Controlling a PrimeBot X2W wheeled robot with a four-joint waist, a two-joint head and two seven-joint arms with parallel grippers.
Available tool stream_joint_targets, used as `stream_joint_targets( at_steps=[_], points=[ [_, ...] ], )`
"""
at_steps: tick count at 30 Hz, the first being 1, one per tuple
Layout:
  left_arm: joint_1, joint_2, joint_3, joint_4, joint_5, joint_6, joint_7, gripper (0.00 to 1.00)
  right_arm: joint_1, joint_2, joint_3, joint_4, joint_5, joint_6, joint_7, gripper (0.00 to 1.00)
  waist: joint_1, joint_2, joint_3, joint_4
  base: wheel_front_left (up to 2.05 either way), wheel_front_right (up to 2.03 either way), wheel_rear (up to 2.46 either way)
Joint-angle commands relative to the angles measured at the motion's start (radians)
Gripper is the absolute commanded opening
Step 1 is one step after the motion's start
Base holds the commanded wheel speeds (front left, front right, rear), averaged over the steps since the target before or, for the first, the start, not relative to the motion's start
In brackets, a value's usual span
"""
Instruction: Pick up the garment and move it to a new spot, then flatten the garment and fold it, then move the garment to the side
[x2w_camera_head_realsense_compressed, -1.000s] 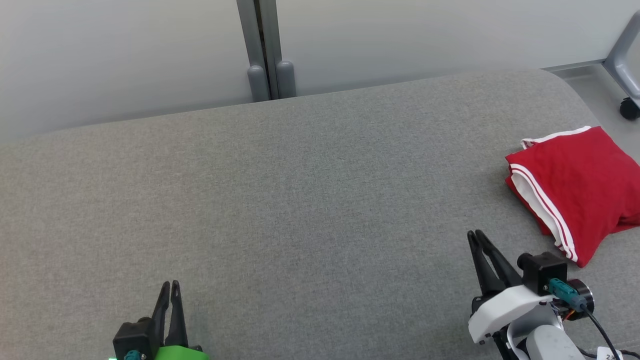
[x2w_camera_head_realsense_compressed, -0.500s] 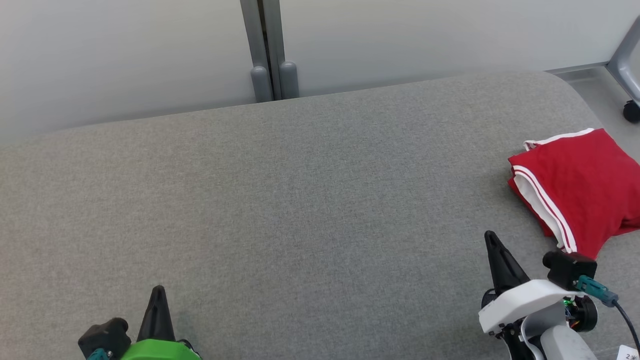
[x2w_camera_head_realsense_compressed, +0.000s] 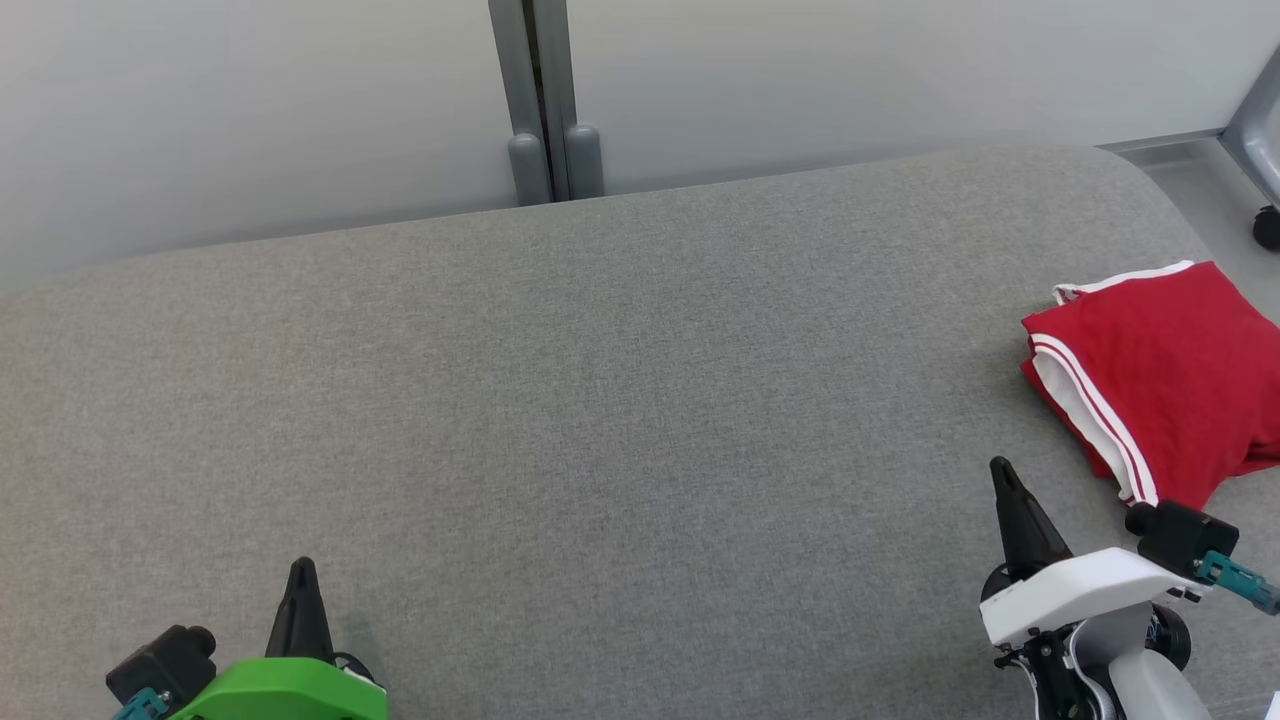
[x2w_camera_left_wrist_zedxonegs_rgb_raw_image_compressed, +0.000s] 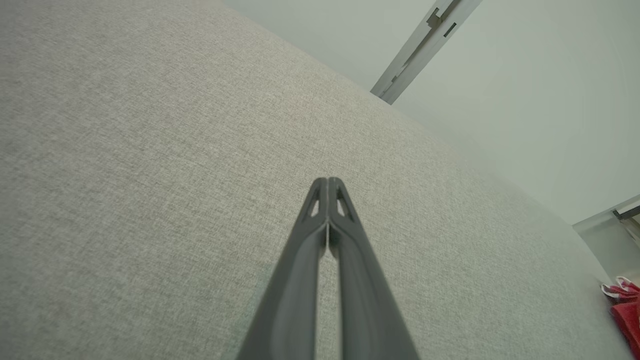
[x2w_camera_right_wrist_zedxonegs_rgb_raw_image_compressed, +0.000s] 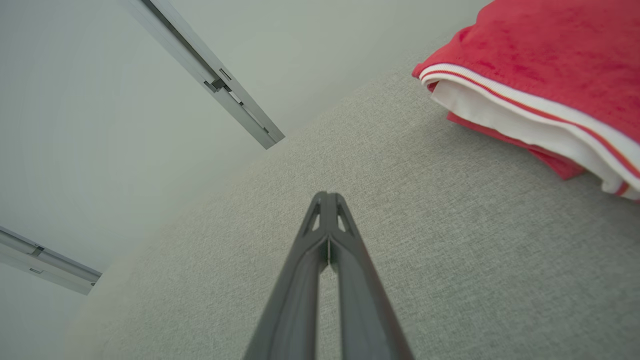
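At the right end of the counter (x2w_camera_head_realsense_compressed: 600, 400), close to its rounded corner: one garment (x2w_camera_head_realsense_compressed: 1170, 380), red, soft matte knit, folded into a thick, roughly rectangular pad with slightly puffed top layers. The hem along its left side is edged in white ribbed trim carrying a thin red stripe, and a plain white inner layer shows in the fold beneath; the right wrist view gives this edge closely (x2w_camera_right_wrist_zedxonegs_rgb_raw_image_compressed: 540, 45), and the left wrist view catches a small red corner far off (x2w_camera_left_wrist_zedxonegs_rgb_raw_image_compressed: 627, 312). Its right part runs past the head view's edge. Support: counter, padded, covered in grey woven fabric of fine, even grain, the top smooth and flat, the far edge softly rounded. Right end effector (x2w_camera_head_realsense_compressed: 1000, 468), two long dark tapered fingers pressed together to a single point, nothing between them (x2w_camera_right_wrist_zedxonegs_rgb_raw_image_compressed: 327, 196); it stands near the garment's near-left corner, apart from it, on a glossy white housing (x2w_camera_head_realsense_compressed: 1080, 590). Left end effector (x2w_camera_head_realsense_compressed: 300, 570), same form, fingers likewise pressed tip to tip and empty (x2w_camera_left_wrist_zedxonegs_rgb_raw_image_compressed: 327, 181), well apart from the garment at the counter's near-left, on a bright green housing (x2w_camera_head_realsense_compressed: 290, 690). Behind: pale, smooth wall panels (x2w_camera_head_realsense_compressed: 250, 120) joined by a grey metal post (x2w_camera_head_realsense_compressed: 540, 100); a black caster (x2w_camera_head_realsense_compressed: 1268, 228) at far right.
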Motion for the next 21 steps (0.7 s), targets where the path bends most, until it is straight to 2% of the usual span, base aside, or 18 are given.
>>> stream_joint_targets(
  at_steps=[1, 21],
  points=[
    [-0.031, 0.004, 0.008, -0.017, -0.040, -0.008, 0.008, 0.00, -0.006, -0.004, -0.007, -0.020, 0.038, 0.000, 0.010, 0.00, -0.0001, 0.0000, 0.000, 0.001, 0.00, 0.00, 0.00],
    [-0.061, 0.006, 0.040, -0.028, -0.303, -0.034, 0.077, 0.00, 0.004, -0.006, -0.036, -0.048, 0.302, 0.000, 0.077, 0.00, -0.0001, 0.0000, -0.004, 0.011, 0.00, 0.00, 0.00]
  ],
)
